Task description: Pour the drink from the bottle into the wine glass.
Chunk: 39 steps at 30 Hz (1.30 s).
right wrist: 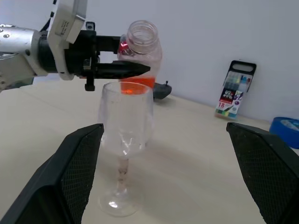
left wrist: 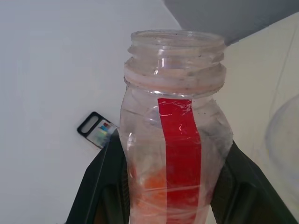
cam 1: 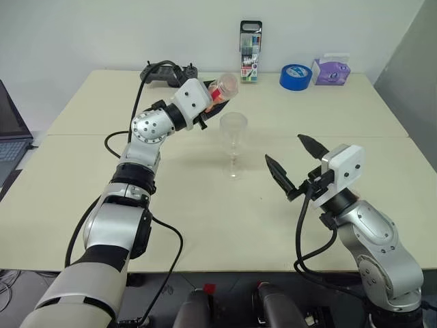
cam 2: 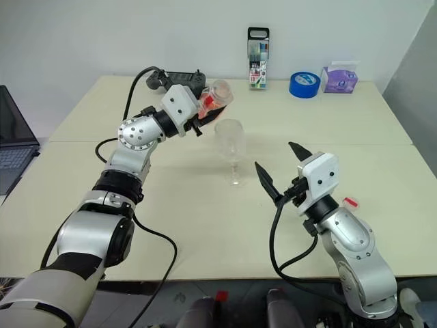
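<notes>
1. Broad beige matte table (cam 1: 205, 225), filling the middle of the frame: a level, bare surface that gives the pouring work its room.

2. Right gripper (cam 1: 294, 160), lower right: two black tapered fingers spread wide, nothing between them, resting apart from the glass, probably to keep clear of the pour.

3. Left gripper (cam 2: 202, 117), upper centre-left: jaws clamped on the sides of the bottle, held above the table and just left of the glass rim, presumably lined up for tipping.

4. Clear stemmed wine glass (cam 1: 233, 140), centre: rounded bowl, thin stem, flat round foot; upright and seemingly empty.

5. Small clear plastic bottle with a vertical red label strip (left wrist: 174, 135), uncapped; threaded neck, squarish scuffed walls.

6. Translucent orange drink (left wrist: 154, 184), pooled low in the bottle.
</notes>
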Tool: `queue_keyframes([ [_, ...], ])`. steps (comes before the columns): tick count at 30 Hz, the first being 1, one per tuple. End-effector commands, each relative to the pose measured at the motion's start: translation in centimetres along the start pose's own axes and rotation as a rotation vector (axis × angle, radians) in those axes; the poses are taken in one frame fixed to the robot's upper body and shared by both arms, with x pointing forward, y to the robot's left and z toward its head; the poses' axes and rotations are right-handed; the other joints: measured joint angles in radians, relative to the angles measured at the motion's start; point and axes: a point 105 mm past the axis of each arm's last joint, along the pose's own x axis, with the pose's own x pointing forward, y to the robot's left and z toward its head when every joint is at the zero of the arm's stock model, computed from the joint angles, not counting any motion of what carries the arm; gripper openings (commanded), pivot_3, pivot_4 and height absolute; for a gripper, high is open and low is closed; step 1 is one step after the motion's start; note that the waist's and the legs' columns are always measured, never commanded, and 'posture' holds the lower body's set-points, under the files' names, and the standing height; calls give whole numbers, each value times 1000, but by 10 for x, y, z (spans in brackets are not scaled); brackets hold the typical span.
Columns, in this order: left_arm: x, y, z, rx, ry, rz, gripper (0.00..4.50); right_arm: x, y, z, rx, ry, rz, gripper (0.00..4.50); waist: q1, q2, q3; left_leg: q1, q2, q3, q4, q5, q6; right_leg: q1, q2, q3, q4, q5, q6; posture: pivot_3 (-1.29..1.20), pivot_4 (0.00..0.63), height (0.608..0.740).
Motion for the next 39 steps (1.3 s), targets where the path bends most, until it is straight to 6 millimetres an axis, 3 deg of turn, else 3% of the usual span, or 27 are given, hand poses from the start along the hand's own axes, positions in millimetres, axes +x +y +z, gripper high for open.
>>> queue_keyframes([
  [1,4,18,20,128,-61,37,1706,-5,-6,16,-3,-96,-39,4500,1,0,0,0,0,0,0,0,0,0,0,0,0,0,0,0,150,740],
  [15,-6,18,11,330,-17,-17,1706,-30,12,-17,29,4,1,4500,2,0,0,0,0,0,1,0,0,1,0,0,0,-1,2,0,150,740],
  [39,-13,19,8,686,-5,-52,1691,-31,13,-21,24,26,26,4500,2,0,0,0,0,1,1,0,0,1,-1,0,1,0,0,0,150,740],
])
